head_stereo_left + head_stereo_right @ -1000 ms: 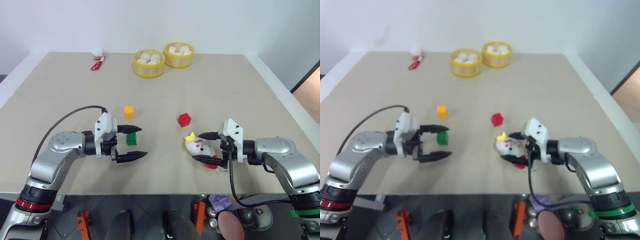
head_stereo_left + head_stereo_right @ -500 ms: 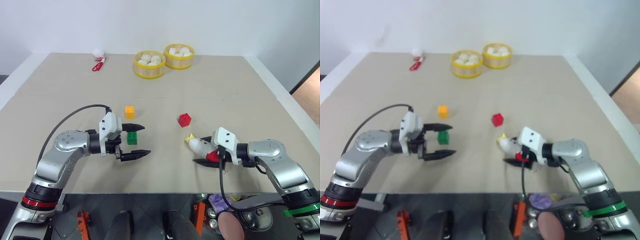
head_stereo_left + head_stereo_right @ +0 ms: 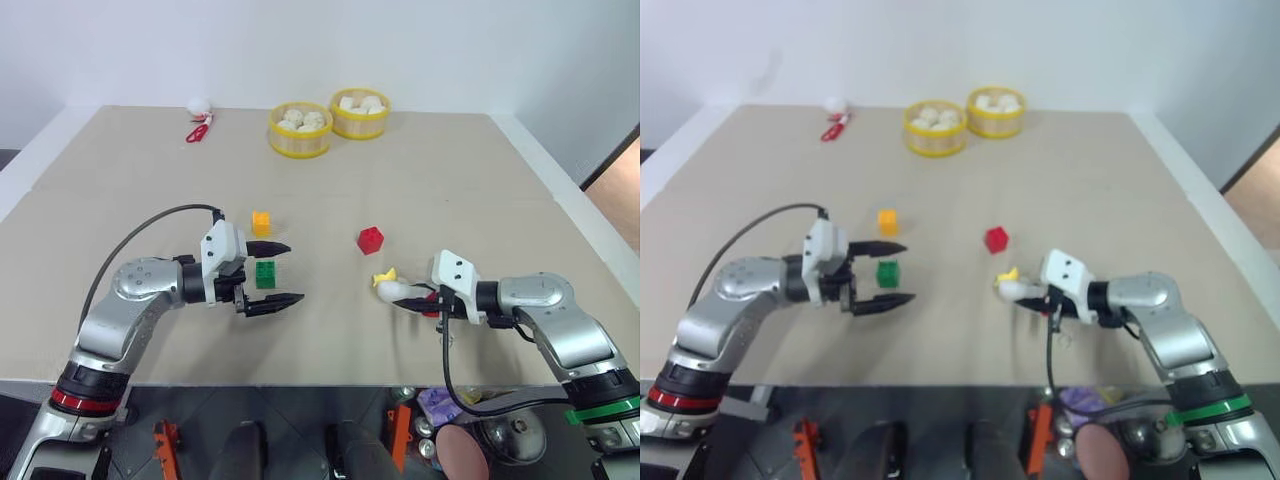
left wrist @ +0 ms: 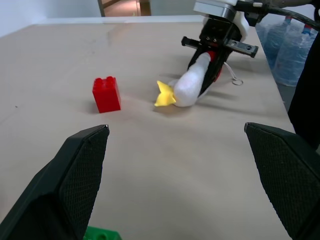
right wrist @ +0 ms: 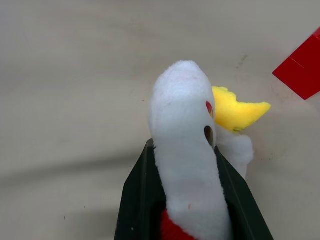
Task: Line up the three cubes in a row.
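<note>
The green cube (image 3: 265,274) lies below the spread fingers of my left gripper (image 3: 290,272), which is open and points toward the right; its top edge shows in the left wrist view (image 4: 100,234). The yellow-orange cube (image 3: 261,222) sits just behind it. The red cube (image 3: 370,240) stands near the table's middle (image 4: 106,94). My right gripper (image 3: 410,298) is shut on a white-and-red toy figure (image 5: 185,150) with a yellow crown, which lies in front of and to the right of the red cube.
Two yellow-rimmed steamer baskets of white buns (image 3: 298,128) (image 3: 360,110) stand at the back of the tan table (image 3: 480,180). A small red-and-white item (image 3: 196,125) lies at the far left. Water bottles (image 4: 295,45) stand beyond the table's right side.
My right gripper has closed on the toy figure, squeezing its body narrow between the fingers. The left gripper has stayed open above the green cube.
</note>
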`<state>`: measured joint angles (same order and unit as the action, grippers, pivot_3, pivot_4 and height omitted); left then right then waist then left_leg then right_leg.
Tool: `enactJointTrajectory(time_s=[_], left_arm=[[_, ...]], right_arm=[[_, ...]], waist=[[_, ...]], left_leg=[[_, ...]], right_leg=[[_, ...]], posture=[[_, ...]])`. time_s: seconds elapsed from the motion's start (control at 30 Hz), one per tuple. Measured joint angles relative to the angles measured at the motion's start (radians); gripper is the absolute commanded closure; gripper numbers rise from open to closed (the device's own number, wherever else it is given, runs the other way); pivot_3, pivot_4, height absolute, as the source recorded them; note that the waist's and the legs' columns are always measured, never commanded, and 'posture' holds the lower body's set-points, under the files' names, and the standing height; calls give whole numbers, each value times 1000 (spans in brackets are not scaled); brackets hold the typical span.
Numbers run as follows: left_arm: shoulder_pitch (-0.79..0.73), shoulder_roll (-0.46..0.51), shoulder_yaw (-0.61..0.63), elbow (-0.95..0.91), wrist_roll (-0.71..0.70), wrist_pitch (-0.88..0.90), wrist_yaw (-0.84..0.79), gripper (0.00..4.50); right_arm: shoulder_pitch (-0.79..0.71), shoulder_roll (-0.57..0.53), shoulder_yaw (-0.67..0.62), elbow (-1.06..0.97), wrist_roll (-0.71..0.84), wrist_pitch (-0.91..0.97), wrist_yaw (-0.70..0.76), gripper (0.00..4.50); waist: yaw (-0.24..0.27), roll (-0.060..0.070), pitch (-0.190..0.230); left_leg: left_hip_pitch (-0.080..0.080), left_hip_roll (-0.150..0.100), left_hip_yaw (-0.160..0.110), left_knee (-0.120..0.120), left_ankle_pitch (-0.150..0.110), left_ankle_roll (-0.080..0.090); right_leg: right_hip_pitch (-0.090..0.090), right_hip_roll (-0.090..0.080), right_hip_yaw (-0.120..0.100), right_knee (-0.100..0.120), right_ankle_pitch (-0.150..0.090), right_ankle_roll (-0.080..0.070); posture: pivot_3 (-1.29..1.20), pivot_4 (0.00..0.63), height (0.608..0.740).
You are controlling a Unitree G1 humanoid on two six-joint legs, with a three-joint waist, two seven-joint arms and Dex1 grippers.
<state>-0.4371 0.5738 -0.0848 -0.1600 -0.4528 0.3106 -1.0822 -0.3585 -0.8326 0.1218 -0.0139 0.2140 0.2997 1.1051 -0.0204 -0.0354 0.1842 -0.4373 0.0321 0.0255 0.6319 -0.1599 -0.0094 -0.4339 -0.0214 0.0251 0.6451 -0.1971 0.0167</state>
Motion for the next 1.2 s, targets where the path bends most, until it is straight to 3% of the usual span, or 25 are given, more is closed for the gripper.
enactJointTrajectory(time_s=[0.17, 0.37, 0.5, 0.53, 0.63, 0.87, 1.2], left_arm=[[-59, -35, -28, 49, 20, -24, -23, 0], [-108, -76, -67, 109, 44, -54, -49, 0], [-133, -96, -74, 146, 54, -75, -63, 0], [-135, -100, -74, 153, 57, -77, -64, 0], [-144, -121, -75, 183, 64, -97, -64, 0], [-146, -129, -76, 185, 78, -108, -62, 0], [-115, -131, -74, 171, 71, -92, -39, 0]], right_arm=[[-58, 18, -40, 100, 35, 42, -32, 4370], [-349, 2, -175, 490, -32, -8, -261, 4370], [-468, 0, -162, 765, -162, -139, -449, 4370], [-478, 6, -156, 824, -191, -164, -494, 3413], [-521, 55, -122, 983, -274, -218, -641, 2426], [-592, 108, -137, 1134, -296, -242, -783, 13], [-607, 133, -178, 1145, -256, -255, -759, 13]], waist=[[0, 0, 0], [-1, 1, 1], [-1, 1, 1], [-2, 1, 1], [-8, 1, 1], [-16, 2, 1], [-25, 2, 1]], left_leg=[[-1, -1, 1, 2, 0, 0], [-2, -2, 2, 3, 1, 1], [-2, -2, 2, 0, 1, 2], [-2, -2, 2, -1, 0, 2], [-2, -3, 4, -2, 0, 2], [-2, -3, 5, -2, 1, 3], [-1, -3, 6, -1, 1, 3]], right_leg=[[0, -1, 1, 0, 1, 2], [-2, -1, 3, 0, 4, 3], [-2, 0, 4, 0, 3, 2], [-3, 0, 5, 0, 2, 3], [-3, 0, 8, 0, 3, 5], [-3, 1, 10, 0, 5, 9], [-3, 1, 13, 0, 5, 8]], posture=[[0, 150, 740], [0, 150, 740], [0, 150, 740], [0, 150, 740], [0, 150, 740], [0, 150, 740], [0, 150, 740]])
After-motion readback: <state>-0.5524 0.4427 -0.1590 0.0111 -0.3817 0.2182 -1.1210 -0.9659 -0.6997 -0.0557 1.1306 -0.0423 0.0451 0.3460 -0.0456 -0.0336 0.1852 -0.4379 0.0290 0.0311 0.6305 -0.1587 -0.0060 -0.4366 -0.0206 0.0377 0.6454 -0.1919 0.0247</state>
